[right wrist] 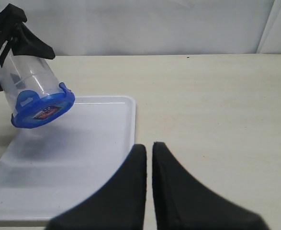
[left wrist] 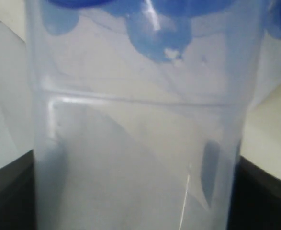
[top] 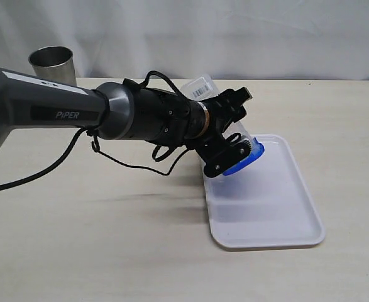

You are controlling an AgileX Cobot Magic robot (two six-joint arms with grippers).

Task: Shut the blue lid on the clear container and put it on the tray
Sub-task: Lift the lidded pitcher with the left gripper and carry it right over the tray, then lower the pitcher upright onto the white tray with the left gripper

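I hold the clear container (right wrist: 30, 79) in my left gripper (top: 234, 129). The jaws are wide apart and sit around its middle. It is up in the air and tipped, with the blue lid (right wrist: 42, 108) on the low end. The lid end hangs over one corner of the tray (top: 278, 220) and does not seem to touch it. My right gripper (right wrist: 149, 158) is closed tight with nothing in it. It is well away from the tray, out of the exterior view.

Here is what could go wrong. The tray looks light, so if I push the container down at a slant, the tray could slide away. The container is tall and thin. If I let go while it is tipped like this, I think it would fall over and roll, maybe right off the low rim. The lid points down, so if it is not snapped on well, it could pop off when it bumps the tray.

Some things I cannot see well. In the exterior view my left arm (top: 46, 107) covers most of the container. My left wrist view is so close that it shows only blurry plastic and a bit of blue. I cannot tell if every flap on the lid is snapped shut. The little label on the lid is too small to read.
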